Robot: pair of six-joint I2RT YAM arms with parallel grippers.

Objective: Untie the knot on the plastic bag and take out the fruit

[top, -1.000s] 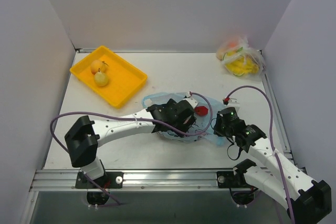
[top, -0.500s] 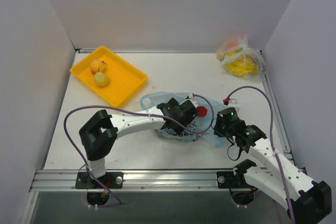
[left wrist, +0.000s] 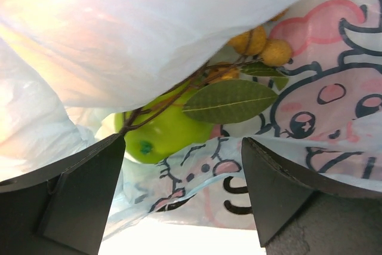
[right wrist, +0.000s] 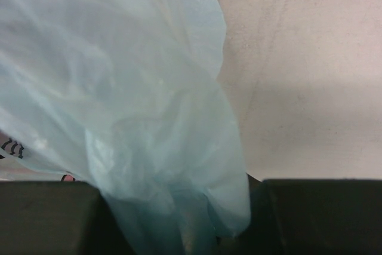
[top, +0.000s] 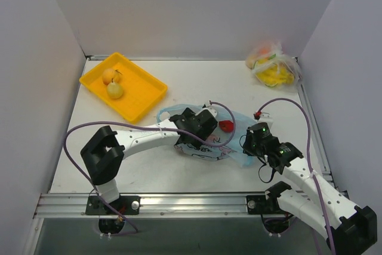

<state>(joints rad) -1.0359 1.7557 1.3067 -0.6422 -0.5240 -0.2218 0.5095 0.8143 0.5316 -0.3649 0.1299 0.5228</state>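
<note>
Nearest, the right claw (right wrist: 182, 222) stays pinched on a fold of the plastic bag (top: 212, 150), anchoring that edge. Beyond it, the left claw (left wrist: 182, 159) has drawn slightly left and away, its jaws spread wide and empty. Just ahead of its tips the bag mouth gapes, showing a green apple (left wrist: 158, 138) and a leafy bunch of small brown fruit (left wrist: 262, 43). A red apple (top: 227, 125) lies to its right, now more exposed. A grab looks possible next. Far left of it, the yellow tray (top: 143, 91) holds a pear (top: 114, 90) and an orange (top: 109, 76).

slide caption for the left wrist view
Open left hand facing a round green apple and a leafy bunch of small brown fruit inside the light blue printed plastic bag
</note>
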